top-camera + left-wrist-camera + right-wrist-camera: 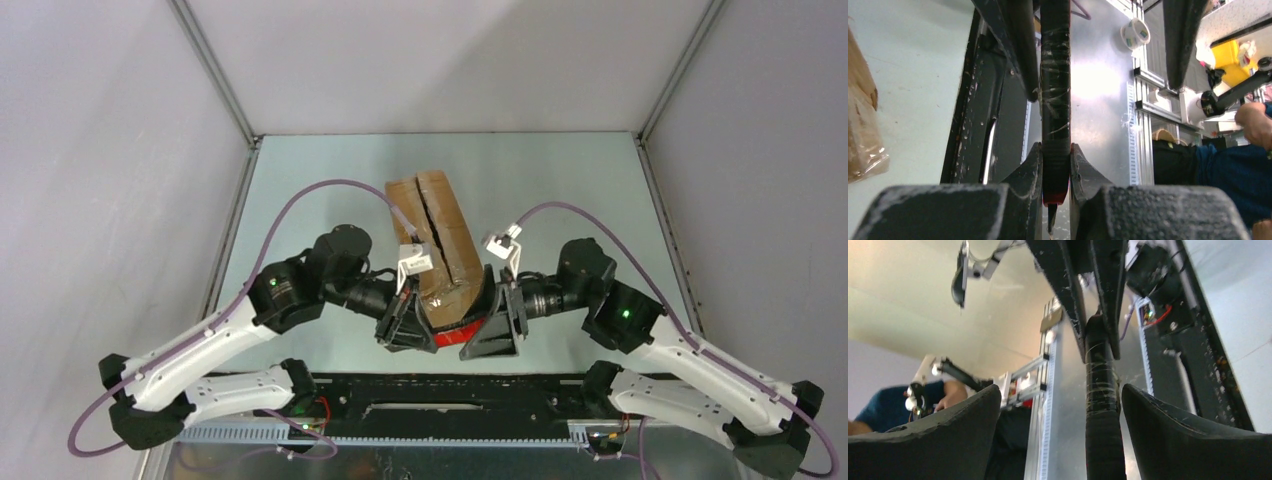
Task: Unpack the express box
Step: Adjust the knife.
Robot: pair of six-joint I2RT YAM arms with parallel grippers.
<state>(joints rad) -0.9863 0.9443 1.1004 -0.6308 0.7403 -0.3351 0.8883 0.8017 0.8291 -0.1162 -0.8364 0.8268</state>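
Pale green tabletop (320, 190), plain grey walls (100, 150), metal corner posts (215, 70), even light

Same build on both sides: the left arm (200, 347) and right arm (690, 365) are done in white shells with chunky black joints. A purple cable (340, 182) is looped over each one, and a small green light (275, 282) is lit on each black elbow block. The fingers (933, 440) are matte black, heavily scuffed with pale scratches.

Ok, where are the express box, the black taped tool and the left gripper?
express box (452, 225): top view, its right top flap.
black taped tool (1055, 100): left wrist view, mid wrapped shaft.
left gripper (1055, 151): left wrist view, between its fingertips.
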